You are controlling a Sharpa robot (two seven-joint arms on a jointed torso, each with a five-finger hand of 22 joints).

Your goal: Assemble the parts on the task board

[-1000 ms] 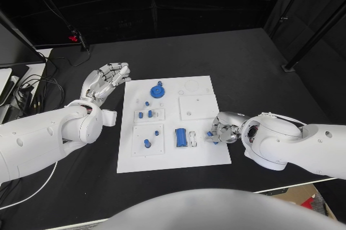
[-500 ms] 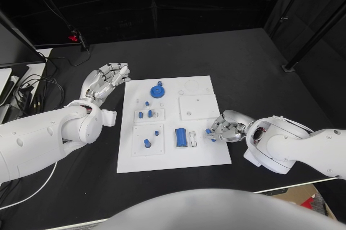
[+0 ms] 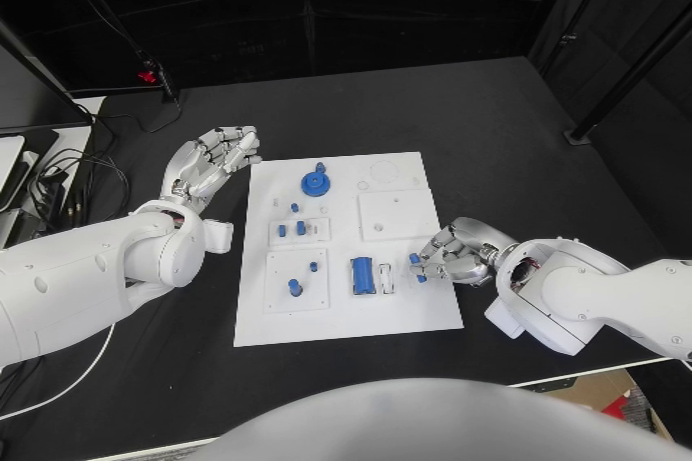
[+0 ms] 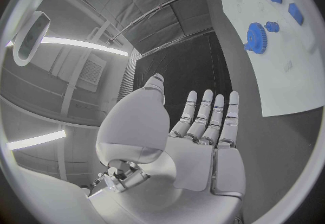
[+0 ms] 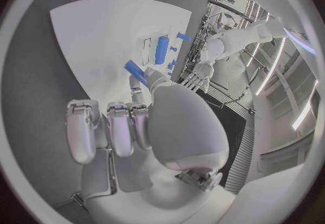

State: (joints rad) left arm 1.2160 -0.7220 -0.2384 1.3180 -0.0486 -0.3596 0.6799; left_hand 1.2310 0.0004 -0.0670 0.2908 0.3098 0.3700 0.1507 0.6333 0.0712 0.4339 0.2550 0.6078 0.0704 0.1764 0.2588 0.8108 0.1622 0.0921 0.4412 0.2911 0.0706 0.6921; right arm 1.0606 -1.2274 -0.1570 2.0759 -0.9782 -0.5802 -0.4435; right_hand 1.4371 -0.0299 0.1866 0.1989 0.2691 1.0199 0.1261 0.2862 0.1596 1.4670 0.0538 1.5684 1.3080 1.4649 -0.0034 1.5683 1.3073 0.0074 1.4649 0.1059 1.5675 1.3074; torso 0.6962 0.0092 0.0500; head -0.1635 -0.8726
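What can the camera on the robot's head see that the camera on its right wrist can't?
Head view alone: the whole task board from above, with its blue gear, and the small blue parts in the square plates.

Right wrist view alone: a close look from behind the right hand, its thumb and a finger pinching a blue part.

Both: the right hand at the board's edge, the blue cylinder lying on the board, and the left hand, flat and holding nothing, beside the board.

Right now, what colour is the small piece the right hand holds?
Blue: the small bar-shaped piece pinched by the right hand, clearest in the right wrist view.
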